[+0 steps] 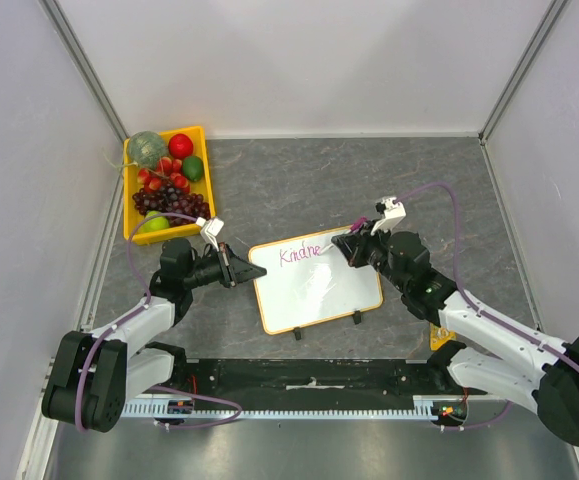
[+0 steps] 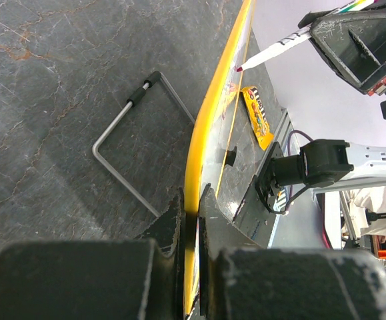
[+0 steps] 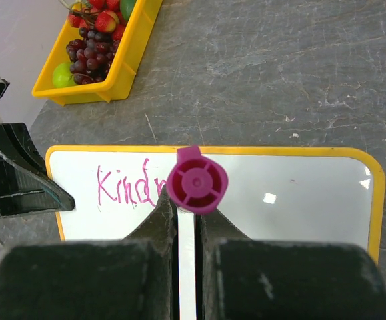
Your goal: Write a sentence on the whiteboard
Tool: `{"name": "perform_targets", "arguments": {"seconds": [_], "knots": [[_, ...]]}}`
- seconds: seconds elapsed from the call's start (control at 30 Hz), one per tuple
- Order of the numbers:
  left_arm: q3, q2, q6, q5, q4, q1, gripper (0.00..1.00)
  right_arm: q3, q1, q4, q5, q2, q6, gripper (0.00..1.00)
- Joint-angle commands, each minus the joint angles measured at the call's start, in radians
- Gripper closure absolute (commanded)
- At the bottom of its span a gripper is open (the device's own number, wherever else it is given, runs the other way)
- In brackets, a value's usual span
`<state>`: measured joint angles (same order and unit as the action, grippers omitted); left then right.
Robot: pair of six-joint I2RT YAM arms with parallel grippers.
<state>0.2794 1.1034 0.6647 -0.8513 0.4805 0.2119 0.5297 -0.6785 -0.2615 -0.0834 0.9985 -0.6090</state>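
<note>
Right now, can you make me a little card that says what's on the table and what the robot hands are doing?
whiteboard: between the two arms
sentence: reads "Kindne" in pink, not finished
left gripper: shut on the whiteboard's yellow edge
right gripper: shut on the pink marker, at the end of the word
yellow tray: far left, full of fruit
</note>
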Motion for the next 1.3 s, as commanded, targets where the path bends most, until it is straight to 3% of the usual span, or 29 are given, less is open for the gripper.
{"name": "perform_targets", "arguments": {"seconds": [0.0,1.27], "knots": [[-0.022,0.01,-0.089,0.083,-0.089,0.003,0.98,-0.01,0.003,0.015,-0.021,-0.024,0.017,1.0],[-0.023,0.001,-0.086,0.081,-0.088,0.001,0.98,0.112,0.016,0.047,-0.118,-0.011,0.025,1.0]]}}
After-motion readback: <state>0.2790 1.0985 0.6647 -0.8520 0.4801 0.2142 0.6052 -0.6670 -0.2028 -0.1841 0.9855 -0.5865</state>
